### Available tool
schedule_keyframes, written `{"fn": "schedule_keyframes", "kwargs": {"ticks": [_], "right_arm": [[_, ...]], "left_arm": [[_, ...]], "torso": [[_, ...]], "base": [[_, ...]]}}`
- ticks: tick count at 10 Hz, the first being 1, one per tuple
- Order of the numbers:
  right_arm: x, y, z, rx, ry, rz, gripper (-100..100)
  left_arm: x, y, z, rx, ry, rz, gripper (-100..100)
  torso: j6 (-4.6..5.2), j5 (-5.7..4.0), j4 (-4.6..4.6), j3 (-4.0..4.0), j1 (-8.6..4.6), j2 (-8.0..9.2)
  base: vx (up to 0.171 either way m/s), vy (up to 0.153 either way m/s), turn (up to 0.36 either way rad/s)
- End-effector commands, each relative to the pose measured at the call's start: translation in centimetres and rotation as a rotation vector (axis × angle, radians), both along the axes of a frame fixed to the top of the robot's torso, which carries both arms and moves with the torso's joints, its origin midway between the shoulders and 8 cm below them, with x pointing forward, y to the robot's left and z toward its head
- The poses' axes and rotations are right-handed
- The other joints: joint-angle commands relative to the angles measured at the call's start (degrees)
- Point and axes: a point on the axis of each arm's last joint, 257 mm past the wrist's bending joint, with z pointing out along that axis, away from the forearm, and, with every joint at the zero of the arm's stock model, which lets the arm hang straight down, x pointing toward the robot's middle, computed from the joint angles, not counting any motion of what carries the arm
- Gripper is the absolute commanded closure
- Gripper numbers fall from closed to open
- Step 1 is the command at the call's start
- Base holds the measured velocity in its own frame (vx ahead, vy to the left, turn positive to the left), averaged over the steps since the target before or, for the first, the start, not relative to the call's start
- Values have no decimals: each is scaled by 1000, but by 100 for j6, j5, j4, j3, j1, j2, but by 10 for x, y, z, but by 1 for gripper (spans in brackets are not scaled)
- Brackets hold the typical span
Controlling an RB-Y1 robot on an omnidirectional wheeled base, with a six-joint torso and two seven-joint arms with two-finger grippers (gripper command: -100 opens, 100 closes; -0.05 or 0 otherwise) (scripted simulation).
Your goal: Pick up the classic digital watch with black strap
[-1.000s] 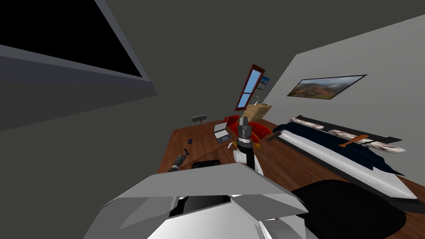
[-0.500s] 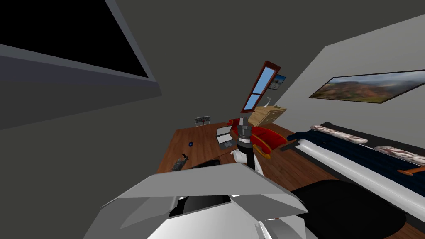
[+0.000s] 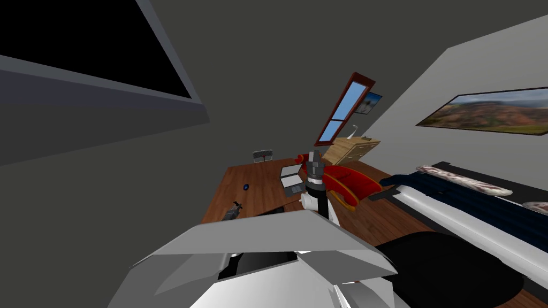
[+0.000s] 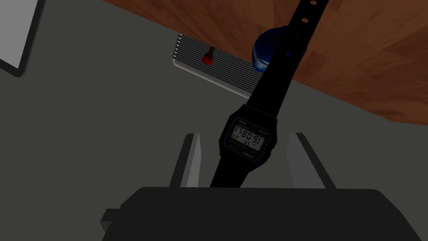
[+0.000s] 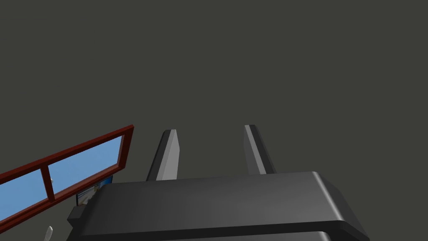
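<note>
Digital watch [image 4: 247, 140] hangs clear of the desk [image 4: 376, 62] between the left gripper's [image 4: 244, 135] spread fingers, which touch neither side of its case: apparently lifted, though not visibly clamped, while the right gripper [image 5: 210, 129] stands spread and empty.

the watch [image 4: 246, 140] has one strap end cut off by the picture's edge, the other hidden behind the left gripper [image 4: 244, 135], and its strap half covers a blue ball [image 4: 261, 50].

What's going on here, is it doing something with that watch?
The robot's left gripper is at a digital watch with a black strap. The watch sits between the fingers, which stand apart with a gap on each side. Beyond it are a brown wooden desk and a blue ball. The right gripper is upright, open and empty.
</note>
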Motion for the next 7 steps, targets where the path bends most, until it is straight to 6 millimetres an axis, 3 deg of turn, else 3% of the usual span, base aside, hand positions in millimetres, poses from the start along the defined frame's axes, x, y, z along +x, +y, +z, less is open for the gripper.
{"fn": "schedule_keyframes", "kwargs": {"ticks": [1, 4, 5, 6, 7], "right_arm": [[0, 0, 0, 0, 0, 0, 0], [0, 0, 0, 0, 0, 0, 0], [0, 0, 0, 0, 0, 0, 0], [0, 0, 0, 0, 0, 0, 0], [0, 0, 0, 0, 0, 0, 0]], "left_arm": [[0, 0, 0, 0, 0, 0, 100], [0, 0, 0, 1, -1, -1, 100], [0, 0, 0, 0, -1, -1, 0], [9, 4, 1, 4, -4, 23, 100], [23, 13, 2, 10, -8, 61, 100]], "torso": [[0, 0, 0, 0, 0, 0], [-1, 2, 1, 3, 3, 6], [0, 2, 1, 4, 3, 7], [0, 2, 1, 4, 3, 7], [6, 3, 6, 14, 8, 24]], "base": [[0, 0, 0], [0, 0, 0], [0, 0, 0], [-66, 20, -205], [-149, 53, -331]]}}
